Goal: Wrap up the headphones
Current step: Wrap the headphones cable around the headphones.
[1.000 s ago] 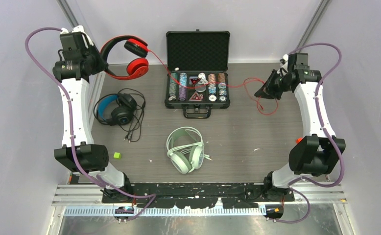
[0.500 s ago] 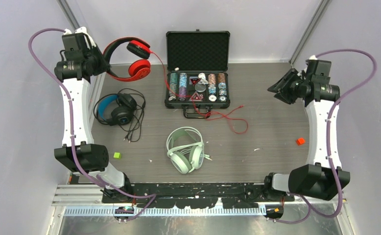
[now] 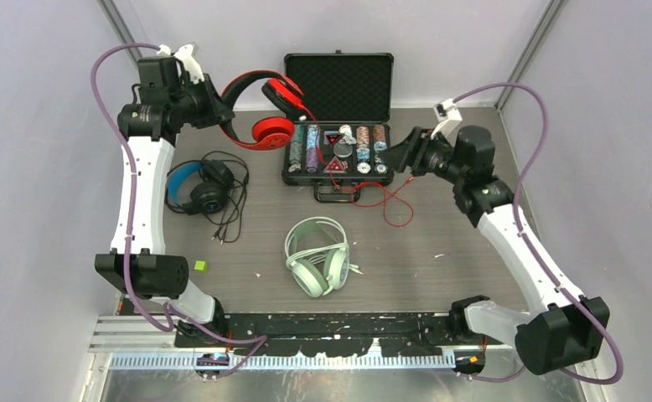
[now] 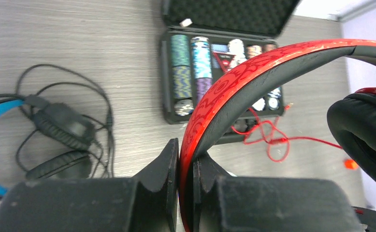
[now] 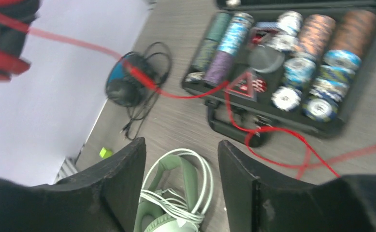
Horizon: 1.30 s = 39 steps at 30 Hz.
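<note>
Since half a sec ago: my R arm [image 3: 507, 226] swung in from 3 o'clock toward the chip case [image 3: 337, 84]. L arm [image 3: 142, 180] carried the red headphones [image 3: 271, 132] rightward; they're held aloft at 11 o'clock, beside the case. Red cable [image 4: 302, 139] slack lies on the table [image 3: 457, 243] at the case front. Black pair [image 3: 209, 197] at 9 and mint pair [image 3: 314, 268] at centre haven't moved. L jaws pinch the red headband tight. R jaws spread wide, nothing between them.
</note>
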Each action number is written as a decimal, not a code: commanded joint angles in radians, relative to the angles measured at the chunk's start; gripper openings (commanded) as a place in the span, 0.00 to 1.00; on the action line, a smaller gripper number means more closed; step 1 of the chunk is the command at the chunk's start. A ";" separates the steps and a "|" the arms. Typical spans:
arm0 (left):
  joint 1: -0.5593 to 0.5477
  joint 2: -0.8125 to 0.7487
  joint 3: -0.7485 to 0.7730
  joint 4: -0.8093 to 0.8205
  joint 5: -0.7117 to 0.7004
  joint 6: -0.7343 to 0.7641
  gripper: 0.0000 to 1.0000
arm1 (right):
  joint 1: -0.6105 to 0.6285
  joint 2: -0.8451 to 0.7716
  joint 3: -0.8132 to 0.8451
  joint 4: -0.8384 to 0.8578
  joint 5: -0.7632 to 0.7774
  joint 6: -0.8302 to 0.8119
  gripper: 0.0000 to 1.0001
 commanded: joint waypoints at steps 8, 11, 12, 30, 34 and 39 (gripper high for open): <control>-0.080 -0.105 0.030 0.129 0.329 -0.088 0.00 | 0.222 0.024 -0.242 0.810 -0.198 -0.237 0.65; -0.088 -0.120 0.034 0.150 0.365 -0.114 0.00 | 0.267 0.039 -0.264 0.841 -0.230 -0.299 0.65; -0.089 -0.124 0.034 0.160 0.381 -0.125 0.00 | 0.282 0.042 -0.277 0.863 -0.227 -0.318 0.65; -0.109 -0.132 0.057 0.296 0.560 -0.289 0.00 | 0.362 0.139 -0.357 0.894 -0.238 -0.480 0.56; -0.109 -0.138 0.061 0.297 0.578 -0.290 0.00 | 0.363 0.154 -0.380 0.904 -0.234 -0.482 0.45; -0.108 -0.138 0.065 0.299 0.625 -0.299 0.00 | 0.363 0.163 -0.411 0.931 -0.229 -0.482 0.30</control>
